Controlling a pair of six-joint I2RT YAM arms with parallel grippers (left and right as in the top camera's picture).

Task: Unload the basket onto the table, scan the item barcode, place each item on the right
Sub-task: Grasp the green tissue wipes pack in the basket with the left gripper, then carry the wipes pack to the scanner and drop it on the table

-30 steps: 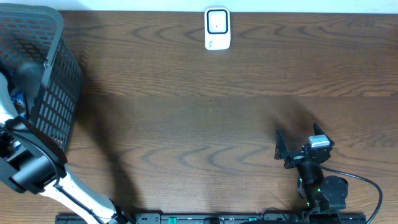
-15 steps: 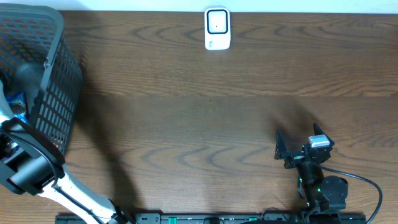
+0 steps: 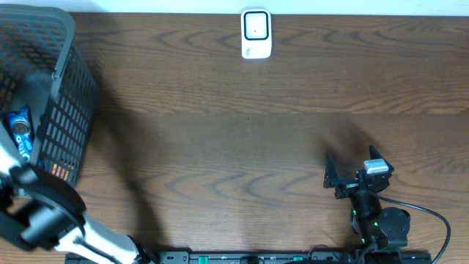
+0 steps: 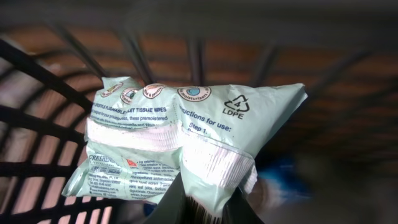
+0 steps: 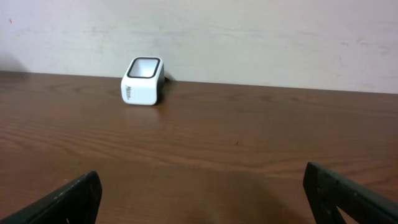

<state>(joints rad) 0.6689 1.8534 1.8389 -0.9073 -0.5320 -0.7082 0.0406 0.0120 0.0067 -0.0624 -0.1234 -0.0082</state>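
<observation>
Where the overhead camera looks down, a black mesh basket [image 3: 69, 110] sits at the far left end of the wooden surface [image 3: 220, 132], with a blue snack packet [image 3: 20, 133] lying inside it. A white barcode scanner [image 3: 256, 34] stands at the far edge near the middle, well apart from the basket. The left arm [image 3: 47, 220] comes up from the near left corner beside the basket. The right pincer [image 3: 335, 178] sits low on the right side.

From the left wrist, the left pincer [image 4: 202, 210] is pressed together on the lower edge of a pale green pack of wet tissue wipes [image 4: 180, 137]. The pack is crumpled and held up among the basket's dark bars, its printed side with the LDPE mark towards the camera.

From the right wrist, the right pincer's fingers [image 5: 68, 199] are spread wide at the lower corners, with only bare surface between them. The scanner stands upright ahead and to the left, in front of a pale wall [image 5: 261, 37].
</observation>
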